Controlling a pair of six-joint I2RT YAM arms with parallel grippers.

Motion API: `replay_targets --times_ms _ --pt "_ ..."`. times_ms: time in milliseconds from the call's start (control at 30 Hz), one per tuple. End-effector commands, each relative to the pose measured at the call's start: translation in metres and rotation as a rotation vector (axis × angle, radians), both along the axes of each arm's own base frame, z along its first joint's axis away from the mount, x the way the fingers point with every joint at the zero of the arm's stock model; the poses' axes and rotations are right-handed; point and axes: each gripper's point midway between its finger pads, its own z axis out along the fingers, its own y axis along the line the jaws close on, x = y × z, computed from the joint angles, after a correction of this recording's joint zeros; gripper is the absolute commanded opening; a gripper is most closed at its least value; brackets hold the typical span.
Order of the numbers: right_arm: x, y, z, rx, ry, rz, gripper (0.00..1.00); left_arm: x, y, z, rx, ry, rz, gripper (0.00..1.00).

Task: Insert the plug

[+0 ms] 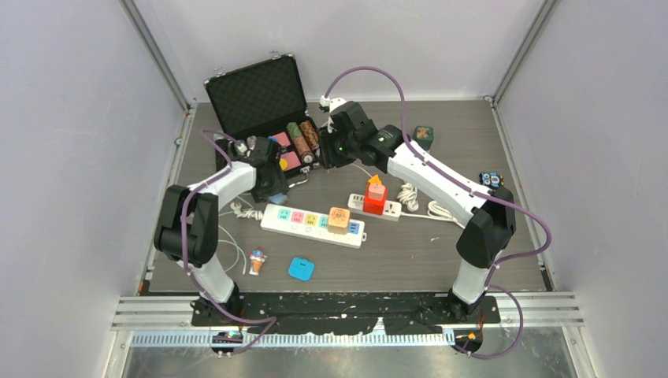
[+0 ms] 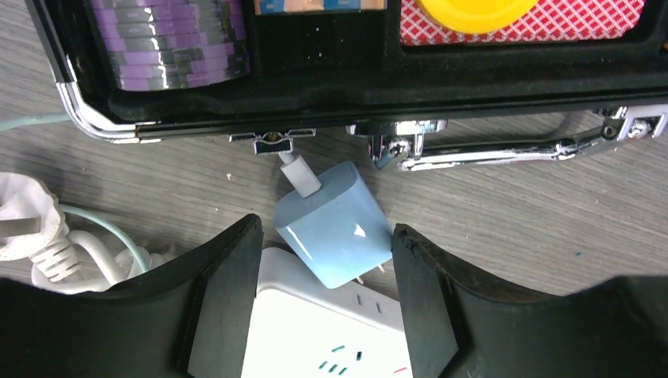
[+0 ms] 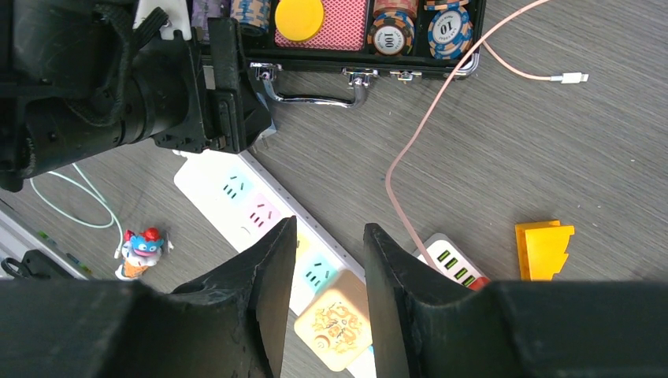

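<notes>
two black fingers of the left gripper stand spread either side of the pale blue plug, slack rather than clenched: bare table shows between the plug and one finger. the plug lies tilted at the end of the long white power strip, its prongs over the strip's edge and in no socket, a short white cable stub at its far end. the right gripper hangs above the table behind the same strip, jaws a little apart with nothing in them. just behind the strip's left end the black case stands open; its tray holds several stacks of poker chips, a red-patterned card deck and one yellow disc. on the strip sits one tan square adapter. to the strip's right lies a second, shorter strip carrying one red and orange block. in front of the long strip lie one small toy figure and one blue square pad.
</notes>
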Motion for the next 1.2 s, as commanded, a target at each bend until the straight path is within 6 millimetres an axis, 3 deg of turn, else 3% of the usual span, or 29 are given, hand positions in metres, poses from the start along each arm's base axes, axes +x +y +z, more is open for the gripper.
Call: replay_targets --times_ms 0,100,267,400,500,700,867,1000,1167 --pt "0.007 0.002 0.024 0.026 -0.055 -0.005 0.42 0.012 0.007 -0.002 0.023 -0.003 0.049 0.61" --pt "0.006 0.000 0.027 0.031 -0.059 -0.007 0.42 0.014 0.006 -0.006 0.021 -0.001 0.045 0.60" --pt "0.003 -0.003 0.030 0.033 -0.062 -0.012 0.42 0.013 0.006 -0.007 0.016 -0.002 0.044 0.49" --pt "0.002 -0.003 0.031 0.038 -0.060 -0.012 0.41 0.010 0.007 -0.003 0.010 -0.023 0.047 0.25" --pt "0.000 -0.003 0.034 0.048 -0.060 -0.007 0.42 0.008 0.008 0.009 0.006 -0.064 0.047 0.00" --pt "-0.003 -0.003 0.037 0.070 -0.047 -0.001 0.42 0.009 0.014 0.050 0.054 -0.226 0.001 0.00" --pt "-0.008 0.001 0.041 0.123 -0.006 0.037 0.45 0.008 0.004 0.092 0.082 -0.402 -0.131 0.00" --pt "-0.012 0.008 0.050 0.172 -0.003 0.106 0.55 0.006 -0.013 0.132 0.090 -0.600 -0.299 0.00" --pt "-0.021 0.019 0.074 0.256 -0.044 0.204 0.81 -0.010 -0.034 0.163 0.040 -0.834 -0.486 0.00"
